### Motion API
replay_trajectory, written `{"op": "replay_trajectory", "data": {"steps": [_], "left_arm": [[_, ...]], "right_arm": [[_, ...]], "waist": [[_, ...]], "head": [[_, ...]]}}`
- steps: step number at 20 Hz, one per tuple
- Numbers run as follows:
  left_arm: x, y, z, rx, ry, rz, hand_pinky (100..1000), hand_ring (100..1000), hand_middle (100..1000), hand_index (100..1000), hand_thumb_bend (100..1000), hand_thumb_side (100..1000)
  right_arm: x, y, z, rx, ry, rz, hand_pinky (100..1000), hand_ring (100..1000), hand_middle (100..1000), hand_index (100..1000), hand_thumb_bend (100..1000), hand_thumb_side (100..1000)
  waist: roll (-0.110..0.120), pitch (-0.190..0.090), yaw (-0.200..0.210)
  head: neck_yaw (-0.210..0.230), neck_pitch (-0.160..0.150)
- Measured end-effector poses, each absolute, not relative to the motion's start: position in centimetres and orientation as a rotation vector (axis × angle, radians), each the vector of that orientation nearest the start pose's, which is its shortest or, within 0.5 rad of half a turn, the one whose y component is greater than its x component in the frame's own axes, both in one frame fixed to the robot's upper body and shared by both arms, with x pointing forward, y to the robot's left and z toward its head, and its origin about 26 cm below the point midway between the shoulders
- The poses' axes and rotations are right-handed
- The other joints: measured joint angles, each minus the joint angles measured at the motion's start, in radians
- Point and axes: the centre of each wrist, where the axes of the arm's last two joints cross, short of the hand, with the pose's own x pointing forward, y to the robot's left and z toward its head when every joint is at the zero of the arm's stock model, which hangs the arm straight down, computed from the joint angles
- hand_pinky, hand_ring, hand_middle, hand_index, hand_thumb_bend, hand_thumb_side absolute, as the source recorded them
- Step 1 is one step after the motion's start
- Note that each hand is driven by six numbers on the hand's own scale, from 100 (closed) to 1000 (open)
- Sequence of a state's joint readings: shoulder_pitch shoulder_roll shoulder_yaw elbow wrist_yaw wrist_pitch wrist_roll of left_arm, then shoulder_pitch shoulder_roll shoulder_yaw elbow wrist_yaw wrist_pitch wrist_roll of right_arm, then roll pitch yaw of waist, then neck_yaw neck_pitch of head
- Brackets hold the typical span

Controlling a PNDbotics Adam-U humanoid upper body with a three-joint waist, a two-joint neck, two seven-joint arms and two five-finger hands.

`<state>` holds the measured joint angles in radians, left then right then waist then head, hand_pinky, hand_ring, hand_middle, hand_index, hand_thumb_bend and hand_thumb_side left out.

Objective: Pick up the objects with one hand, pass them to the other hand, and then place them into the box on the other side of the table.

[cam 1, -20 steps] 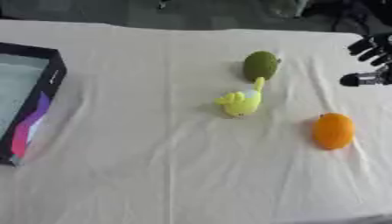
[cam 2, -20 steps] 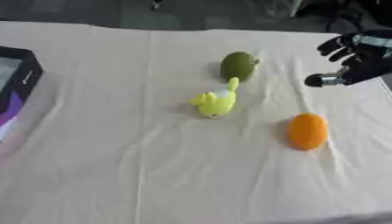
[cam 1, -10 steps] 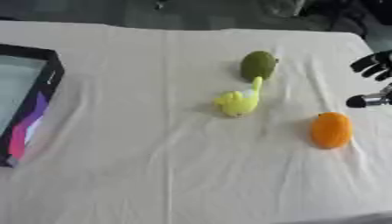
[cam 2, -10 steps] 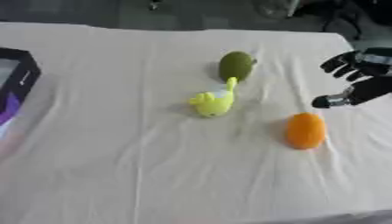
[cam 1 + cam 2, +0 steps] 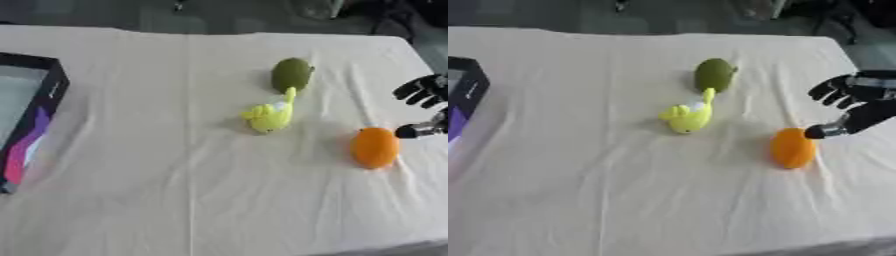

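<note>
Right hand (image 5: 857, 105) just right of orange fruit (image 5: 793, 148), fingers spread, nothing held, yellow toy (image 5: 688, 115) and green fruit (image 5: 714, 75) up-left of it, box (image 5: 28, 117) far left.

Orange oval object (image 5: 793, 148) lying on cloth, right side. Yellow duck-like toy (image 5: 271, 115) mid-table, just below green rounded fruit (image 5: 290, 74). Black open box (image 5: 30, 113) at left edge.
</note>
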<state>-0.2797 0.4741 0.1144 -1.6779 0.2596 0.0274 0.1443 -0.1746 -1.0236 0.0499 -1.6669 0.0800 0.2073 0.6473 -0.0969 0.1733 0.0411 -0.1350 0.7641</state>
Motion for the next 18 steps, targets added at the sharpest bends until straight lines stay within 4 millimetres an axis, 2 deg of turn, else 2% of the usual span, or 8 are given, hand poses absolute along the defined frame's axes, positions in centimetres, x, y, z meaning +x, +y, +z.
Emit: {"op": "replay_trajectory", "data": {"steps": [12, 14, 15, 18], "left_arm": [[33.2, 34.8, 15.3, 0.266, -1.962, -0.024, 832, 747, 754, 794, 676, 575], [33.2, 34.8, 15.3, 0.266, -1.962, -0.024, 832, 746, 754, 794, 674, 568], [33.2, 34.8, 15.3, 0.266, -1.962, -0.024, 832, 746, 754, 794, 676, 575], [33.1, 34.8, 15.1, 0.265, -1.958, -0.023, 832, 746, 754, 794, 677, 576]], "right_arm": [[31.0, -41.5, 16.7, -0.398, -1.007, 1.189, 877, 885, 858, 899, 601, 353], [31.2, -41.4, 16.3, -0.416, -0.998, 1.193, 875, 882, 855, 900, 555, 332], [31.2, -41.4, 16.0, -0.427, -0.993, 1.194, 875, 882, 855, 900, 593, 349], [31.4, -41.4, 15.4, -0.463, -0.979, 1.19, 874, 880, 853, 901, 591, 348]], "waist": [[0.009, 0.001, 0.006], [0.012, 0.001, 0.008], [0.012, 0.002, 0.008], [0.015, 0.006, 0.009]], "head": [[-0.003, 0.0], [-0.008, 0.0], [-0.01, 0.0], [-0.014, 0.0]]}}
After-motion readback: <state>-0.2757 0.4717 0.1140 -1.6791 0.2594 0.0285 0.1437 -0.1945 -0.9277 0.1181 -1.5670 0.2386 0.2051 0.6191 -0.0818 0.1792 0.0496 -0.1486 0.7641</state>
